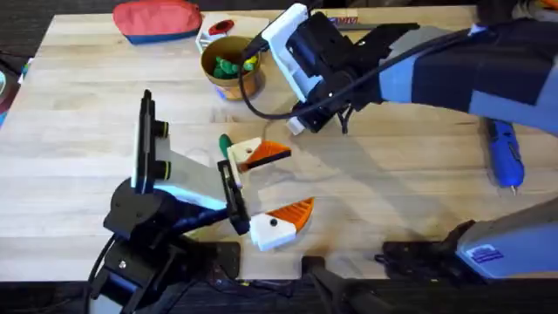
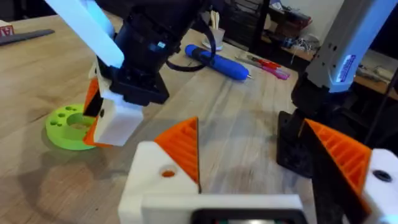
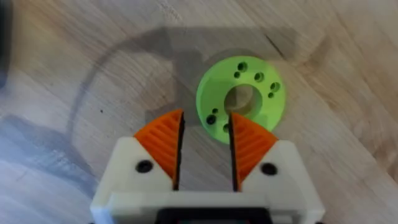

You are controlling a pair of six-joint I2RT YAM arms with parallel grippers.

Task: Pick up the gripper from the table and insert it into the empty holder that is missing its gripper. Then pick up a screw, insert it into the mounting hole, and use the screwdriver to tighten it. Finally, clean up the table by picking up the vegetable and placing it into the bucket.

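Note:
My left gripper (image 1: 292, 181) lies low over the table's middle, open wide, both white mounts carrying orange tips. One mount's hole (image 2: 168, 173) shows orange inside; the other's (image 2: 380, 176) is dark. The gripper from the table now sits in its holder there, and a dark screw stands in the disc under my right gripper. My right gripper (image 3: 206, 118) hangs over a light green disc (image 3: 241, 99), its orange pads a narrow gap apart with nothing between them. The dark green vegetable (image 1: 225, 141) lies just behind the left gripper. The tan bucket (image 1: 234, 65) stands at the back. The blue screwdriver (image 1: 504, 155) lies at the right.
A red pouch (image 1: 157, 19) sits at the back edge, left of the bucket. A tool with red and pink handles lies beyond the blue screwdriver. The right arm's base (image 2: 336, 62) stands at the front right. Bare wood stretches along the left side of the table.

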